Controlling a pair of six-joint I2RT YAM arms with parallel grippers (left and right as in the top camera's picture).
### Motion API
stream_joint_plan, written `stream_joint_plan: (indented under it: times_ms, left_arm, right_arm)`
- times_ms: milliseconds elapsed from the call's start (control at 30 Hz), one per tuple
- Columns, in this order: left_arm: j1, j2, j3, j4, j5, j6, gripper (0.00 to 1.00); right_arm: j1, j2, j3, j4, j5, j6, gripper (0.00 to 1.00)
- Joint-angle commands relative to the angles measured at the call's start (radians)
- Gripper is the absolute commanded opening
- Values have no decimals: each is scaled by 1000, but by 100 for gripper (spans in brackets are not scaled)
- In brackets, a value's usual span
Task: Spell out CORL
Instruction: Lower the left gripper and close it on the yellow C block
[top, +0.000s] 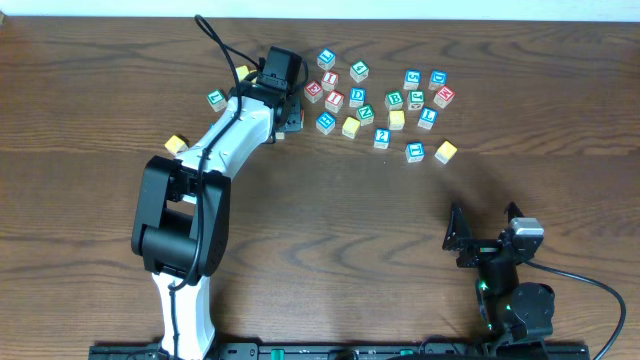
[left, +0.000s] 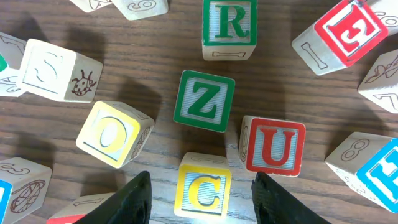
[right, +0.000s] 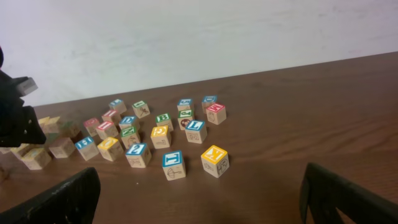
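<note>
- Overhead: the left gripper (top: 287, 108) hangs at the left edge of the letter-block cluster (top: 380, 105). The right gripper (top: 484, 238) sits well apart from it.
- Left wrist: the yellow C block (left: 203, 190) lies between the half-open left fingers (left: 134, 200), touching neither. It is probably light, rigid wood, best pinched on opposite side faces.
- Right wrist: the right fingers (right: 62, 199) are spread wide and hold nothing.

upper green block (left: 229, 25): "R" is printed in green.
middle green block (left: 204, 101): "Z" is shown.
red block (left: 276, 146): "U" is shown.
lower yellow block (left: 203, 186): "C" is shown.
tilted yellow block (left: 114, 134): "O" is shown.
corner red block (left: 348, 28): "E" is shown, tilted.
blue block (top: 357, 96): the letter is partly cut off.
</note>
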Motion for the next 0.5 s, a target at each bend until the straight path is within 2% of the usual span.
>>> stream_joint_plan:
  times_ms: [0, 233, 467]
  left_arm:
    - [6, -5, -8, -1, 2, -8, 52]
    - [10, 80, -8, 15, 2, -7, 51]
    - [18, 91, -8, 22, 2, -7, 51]
  right_arm:
    - [-15, -5, -2, -3, 5, -14, 99]
    - [-15, -5, -2, -3, 5, -14, 99]
    - [-15, -5, -2, -3, 5, -14, 99]
